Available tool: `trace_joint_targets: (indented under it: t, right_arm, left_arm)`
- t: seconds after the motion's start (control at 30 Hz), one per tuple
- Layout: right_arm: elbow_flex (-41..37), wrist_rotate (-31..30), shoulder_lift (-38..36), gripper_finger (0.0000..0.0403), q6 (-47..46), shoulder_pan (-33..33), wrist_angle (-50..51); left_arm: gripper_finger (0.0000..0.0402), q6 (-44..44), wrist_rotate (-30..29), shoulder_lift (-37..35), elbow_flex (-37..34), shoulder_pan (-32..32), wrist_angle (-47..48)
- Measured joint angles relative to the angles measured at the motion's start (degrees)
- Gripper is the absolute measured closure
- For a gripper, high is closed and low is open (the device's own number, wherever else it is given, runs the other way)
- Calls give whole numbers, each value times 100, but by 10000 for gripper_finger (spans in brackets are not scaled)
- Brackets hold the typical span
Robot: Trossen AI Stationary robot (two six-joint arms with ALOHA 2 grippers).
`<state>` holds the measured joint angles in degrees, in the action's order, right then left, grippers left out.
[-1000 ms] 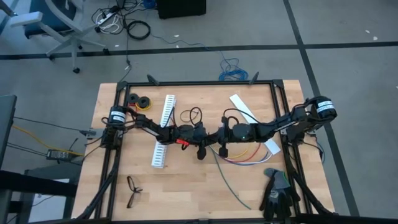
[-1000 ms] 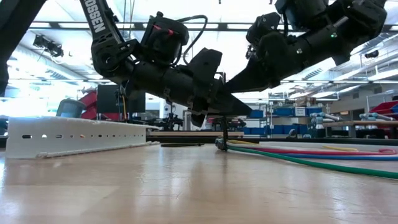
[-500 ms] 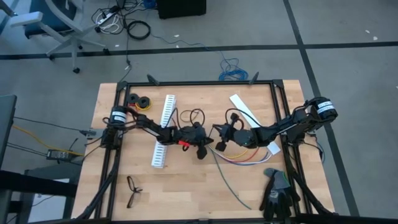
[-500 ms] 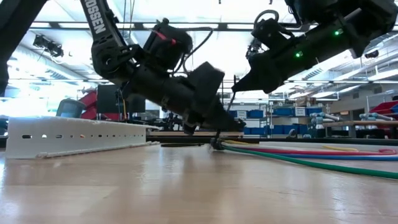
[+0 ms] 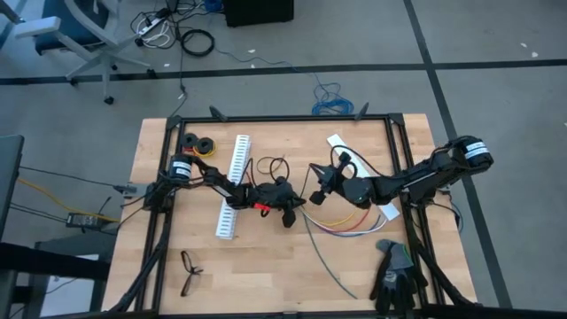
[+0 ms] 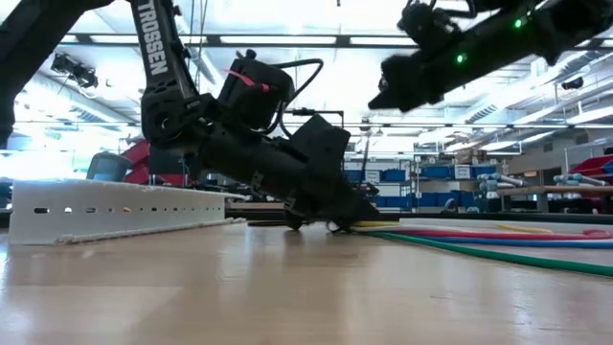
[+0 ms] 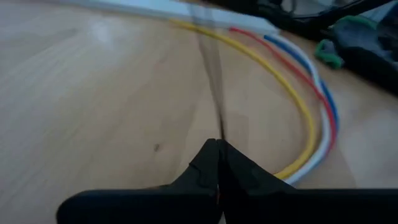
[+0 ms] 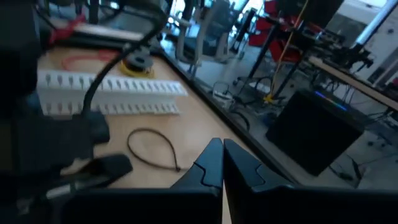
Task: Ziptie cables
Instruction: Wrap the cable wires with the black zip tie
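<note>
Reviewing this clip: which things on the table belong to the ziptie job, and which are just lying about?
Job:
- cables
- ziptie pinched in the shut left gripper
- looped ziptie

Lying about:
- white slotted strip
- eyeglasses
- gloves
- tape rolls

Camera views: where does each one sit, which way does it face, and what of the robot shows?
High: overhead, straight down; both arms meet mid-table, left gripper, right gripper.
Low: table height, level into the room; left gripper down at the cables, right arm above.
Left wrist: past its shut fingers, along a ziptie beside the cables.
Right wrist: past its shut fingers, toward the white slotted strip.
Shared: high and left wrist both show the cables.
</note>
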<state>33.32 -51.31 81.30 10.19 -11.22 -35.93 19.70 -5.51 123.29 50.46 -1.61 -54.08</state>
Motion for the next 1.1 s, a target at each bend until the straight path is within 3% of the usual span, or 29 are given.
trace_joint_targets:
  t: [0.13,0.33,0.6,1.1]
  right_arm:
    - [9,329,-307,403,-324,1,688]
    - [9,1344,-470,403,-1334,13,1791]
    - [7,1580,-461,397,-1796,-4,2051]
    - [7,2033,-459,291,-2640,-224,2984]
  left_arm:
    - [394,46,392,19,-5,-7,-476]
    - [394,117,951,15,-1,-9,-939]
    - [394,335,1218,8,1,-9,-1045]
    - [381,347,1134,-21,-266,75,-751]
